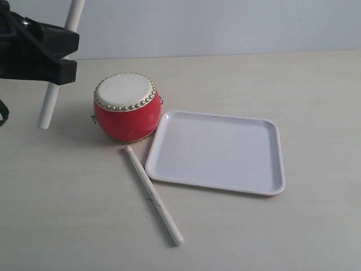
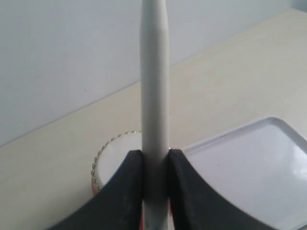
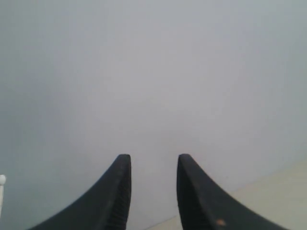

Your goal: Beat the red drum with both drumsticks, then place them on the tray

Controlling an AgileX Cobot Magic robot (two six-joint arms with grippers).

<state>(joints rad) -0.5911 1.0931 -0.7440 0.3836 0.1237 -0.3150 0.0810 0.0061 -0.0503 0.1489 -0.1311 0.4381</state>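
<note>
- Loose drumstick (image 1: 152, 195) lies slantwise on the table (image 1: 67, 226), its far end just short of the red drum (image 1: 125, 107) and close to the left edge of the tray (image 1: 220, 151), apart from it; bare tabletop around its near end
- Tray lies flat, with bare tabletop to its right
- Red drum stands upright at the tray's far left corner; contact cannot be told
- My left gripper (image 2: 156, 153) is clamped on the second drumstick (image 2: 154, 72), steeply tilted, left of the drum and apart from its rim
- My right gripper (image 3: 154, 158) stands parted, holding nothing, facing the wall (image 3: 153, 72)
</note>
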